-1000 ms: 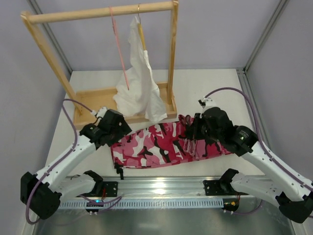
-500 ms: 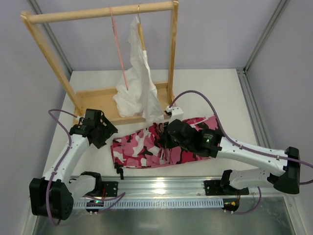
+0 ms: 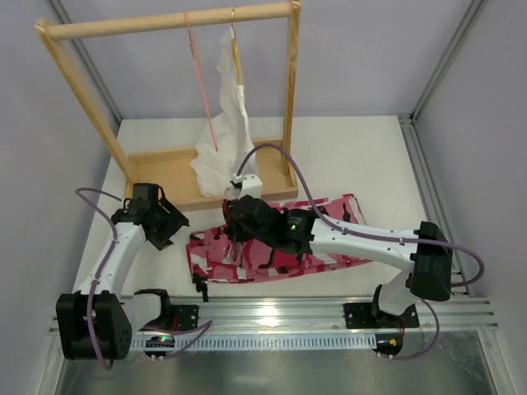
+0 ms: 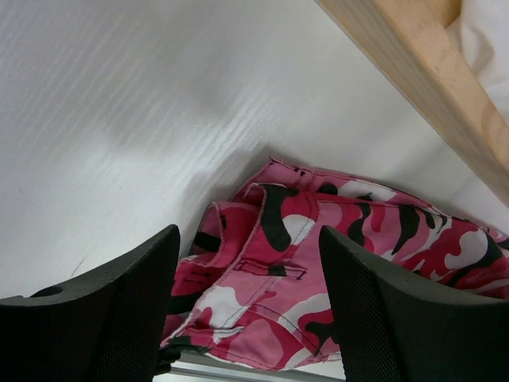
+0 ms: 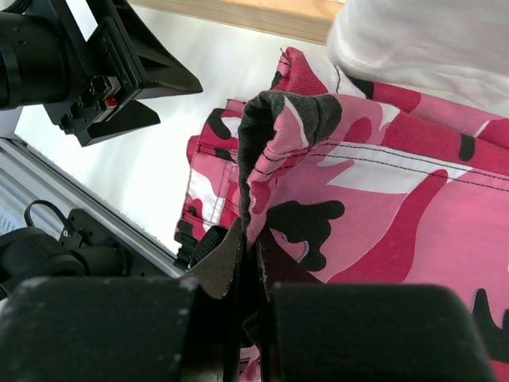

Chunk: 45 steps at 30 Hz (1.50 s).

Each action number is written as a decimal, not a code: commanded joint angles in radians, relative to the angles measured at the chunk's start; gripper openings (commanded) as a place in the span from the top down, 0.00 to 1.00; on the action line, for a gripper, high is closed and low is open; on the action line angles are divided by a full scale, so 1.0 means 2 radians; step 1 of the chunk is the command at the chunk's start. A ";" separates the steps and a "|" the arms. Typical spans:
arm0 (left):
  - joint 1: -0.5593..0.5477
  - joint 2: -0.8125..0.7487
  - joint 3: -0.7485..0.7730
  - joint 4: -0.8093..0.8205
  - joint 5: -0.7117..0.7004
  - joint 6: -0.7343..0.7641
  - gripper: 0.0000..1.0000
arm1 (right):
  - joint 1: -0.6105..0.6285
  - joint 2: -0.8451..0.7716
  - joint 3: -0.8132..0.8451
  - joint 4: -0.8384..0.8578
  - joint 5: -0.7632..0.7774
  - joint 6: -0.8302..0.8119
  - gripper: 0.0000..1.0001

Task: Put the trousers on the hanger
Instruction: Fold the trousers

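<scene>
Top view: long cloth trousers in pink, white & black camo print (image 3: 216, 257) lie flat on the white bench (image 3: 354, 156), stretched left-right, just in front of the wooden rack's base tray (image 3: 165, 169). Thin pink wire hanger (image 3: 202, 82) hangs from the rack's top rail (image 3: 165, 23), bare, well apart from the trousers. Beside it on the same rail, a tan wooden hanger (image 3: 237, 51) w/ a plain white garment (image 3: 232, 123) draped down to the tray. Right arm (image 3: 354, 239) reaches across the trousers; its head sits over the cloth's left half, fingertips prob. hidden underneath, can't tell from here. Left fingers (image 3: 171, 224) sit just left of the trousers' left end, over bare bench.

Left wrist view: left fingers (image 4: 111, 318) are spread wide, nothing between them. The rumpled end of the trousers (image 4: 318, 231) lies past the tips, not touched. Edge of the wooden tray (image 4: 421, 72) crosses the top right, w/ a bit of white garment (image 4: 485, 40) behind.

Right wrist view: right fingers (image 5: 219, 267) are pressed together on a fold of the trousers (image 5: 286, 135); the pinched cloth stands up in a dark-lined ridge above the rest. White garment (image 5: 429, 48) overlaps the trousers' far edge. Left arm's black head (image 5: 95, 72) shows at top left, apart from the cloth.
</scene>
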 commanded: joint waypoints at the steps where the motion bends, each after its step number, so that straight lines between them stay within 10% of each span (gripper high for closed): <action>1: 0.026 0.005 -0.011 0.004 0.031 0.027 0.30 | 0.012 0.018 0.040 0.058 0.000 0.005 0.96; 6: 0.031 0.007 -0.017 0.009 0.051 0.027 0.57 | 0.022 0.049 0.052 0.070 -0.015 0.007 0.96; 27: 0.031 0.036 -0.052 0.054 0.086 0.013 0.99 | 0.036 0.147 0.109 0.120 -0.047 -0.004 0.96; 45: 0.031 0.038 -0.058 0.061 0.074 0.012 1.00 | 0.058 0.191 0.167 0.099 -0.048 0.001 0.96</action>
